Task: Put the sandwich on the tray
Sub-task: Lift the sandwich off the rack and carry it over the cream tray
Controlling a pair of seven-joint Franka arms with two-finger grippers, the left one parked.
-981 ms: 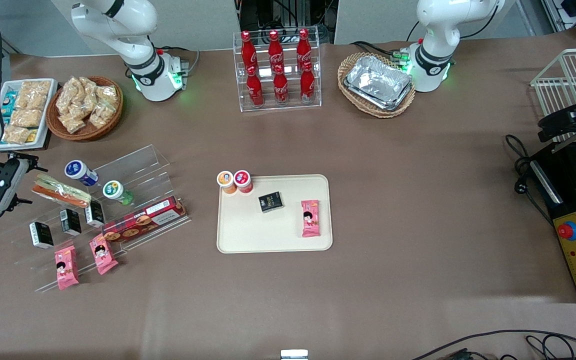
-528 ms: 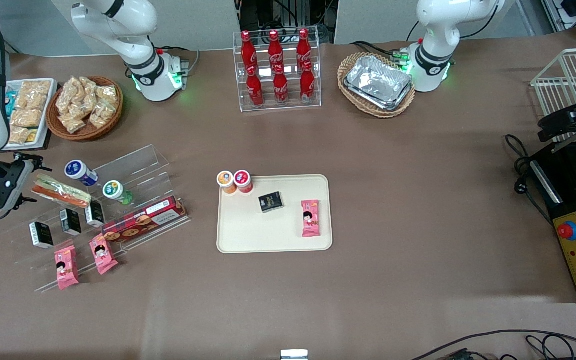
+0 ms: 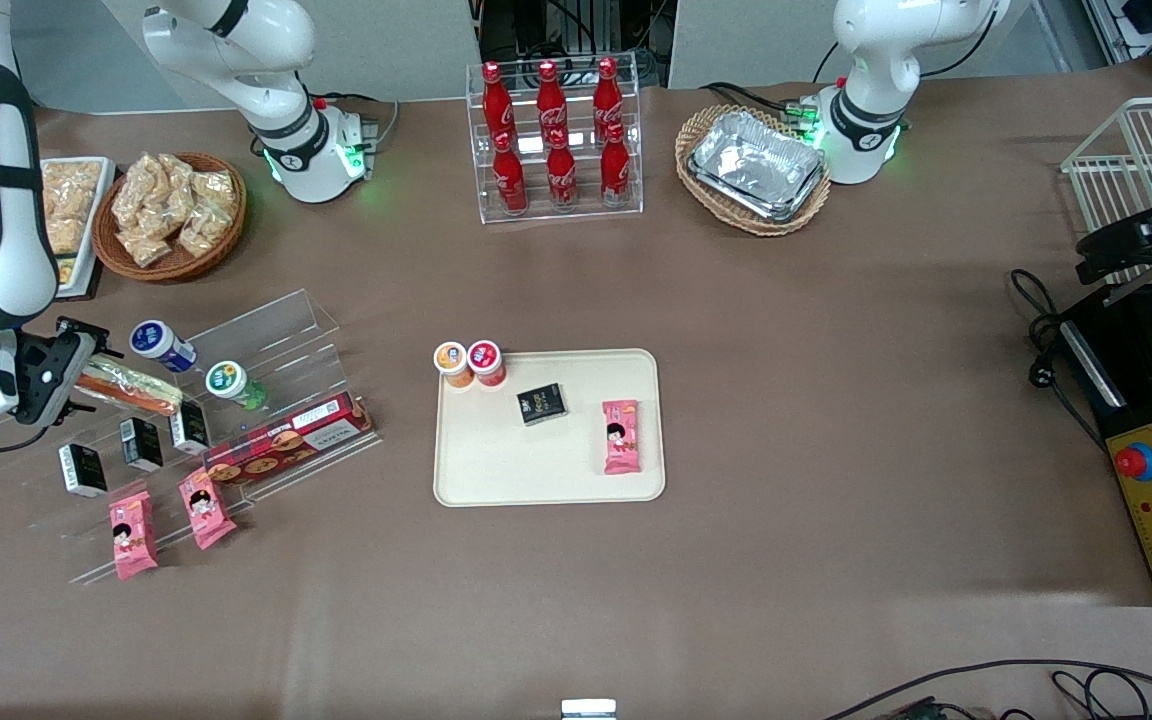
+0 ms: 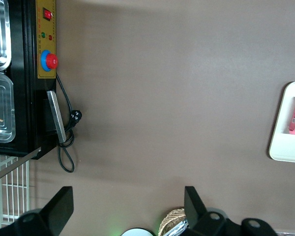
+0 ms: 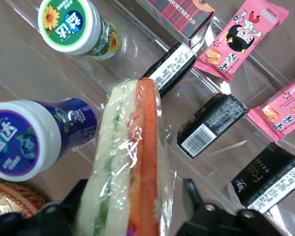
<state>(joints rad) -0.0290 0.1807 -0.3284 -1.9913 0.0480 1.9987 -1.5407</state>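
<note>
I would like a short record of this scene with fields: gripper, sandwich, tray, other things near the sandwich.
gripper: the gripper is at the sandwich's end toward the working arm's end of the table, fingers open on both sides of it
sandwich: sandwich lies on the clear shelf, not on the tray
tray: tray holds a black box and a pink packet
near sandwich: blue-lid bottle, green-lid bottle

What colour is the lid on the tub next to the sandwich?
Green lid, clearest in the right wrist view.

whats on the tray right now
On the tray: a black packet, a pink snack packet, two small pots at one corner. The sandwich lies on the acrylic rack, gripper at its end.
</note>
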